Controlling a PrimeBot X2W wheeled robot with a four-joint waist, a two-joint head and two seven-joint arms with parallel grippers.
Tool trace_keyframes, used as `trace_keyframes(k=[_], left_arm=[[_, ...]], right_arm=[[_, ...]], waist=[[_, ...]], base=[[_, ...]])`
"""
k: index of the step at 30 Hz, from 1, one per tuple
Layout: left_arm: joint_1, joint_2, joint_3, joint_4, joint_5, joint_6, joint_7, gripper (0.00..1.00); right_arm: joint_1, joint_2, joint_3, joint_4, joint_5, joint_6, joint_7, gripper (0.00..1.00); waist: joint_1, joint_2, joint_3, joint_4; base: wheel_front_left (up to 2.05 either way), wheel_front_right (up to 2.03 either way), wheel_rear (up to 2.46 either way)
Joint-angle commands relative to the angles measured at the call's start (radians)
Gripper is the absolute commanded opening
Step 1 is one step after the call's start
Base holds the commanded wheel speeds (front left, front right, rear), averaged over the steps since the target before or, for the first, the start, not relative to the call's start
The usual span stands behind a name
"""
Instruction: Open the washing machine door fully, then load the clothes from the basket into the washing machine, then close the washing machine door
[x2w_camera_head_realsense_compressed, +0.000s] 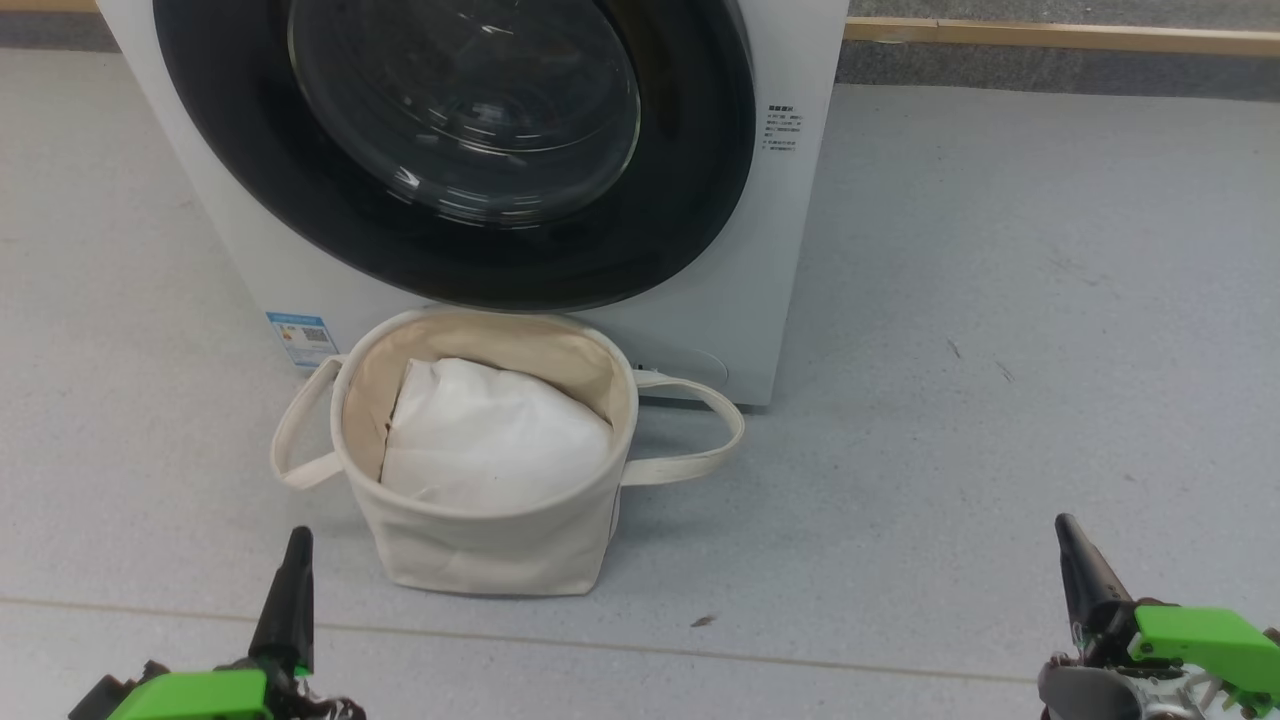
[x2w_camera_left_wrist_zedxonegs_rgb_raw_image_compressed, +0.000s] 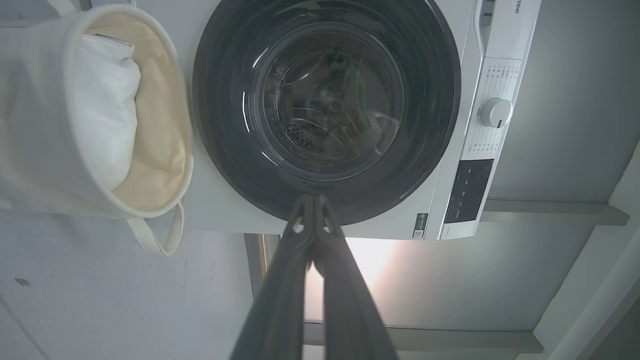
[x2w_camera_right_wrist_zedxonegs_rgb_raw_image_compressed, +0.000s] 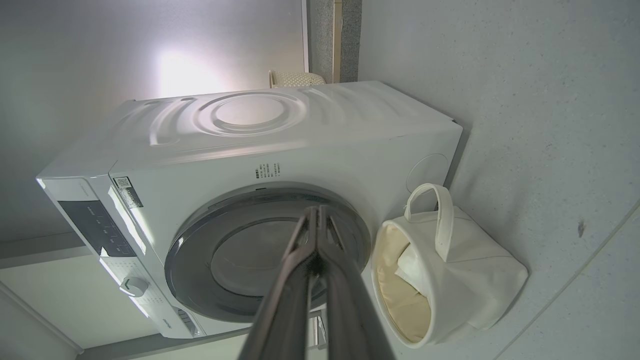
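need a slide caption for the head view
Closed washing machine door, cream basket with white padding before it, left gripper and right gripper shut below.

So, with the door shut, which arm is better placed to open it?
Probably left: the left gripper, shut, sits below the washing machine door, while the right gripper, also shut, lies right of the washing machine. Which side the door opens from isn't visible.

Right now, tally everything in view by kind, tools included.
Washing machine: 1
Basket: 1
White padding: 1, inside the basket
Tools: 2, left tool and right tool, both shut
Total: 5
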Motion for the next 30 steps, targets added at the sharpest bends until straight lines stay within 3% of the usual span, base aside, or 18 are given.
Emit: trace_keyframes(k=[1,30], left_arm=[[-0.043,0.008,0.035,-0.037,-0.003,-0.007,0.008,0.0],[-0.043,0.008,0.035,-0.037,-0.003,-0.007,0.008,0.0]], right_arm=[[-0.046,-0.011,0.019,-0.036,0.006,0.0,0.008,0.0],[-0.046,-0.011,0.02,-0.036,0.006,0.0,0.008,0.0]], waist=[[0.0,0.0,0.0,0.0],[0.0,0.0,0.0,0.0]], base=[[0.0,0.0,0.0],[0.0,0.0,0.0]])
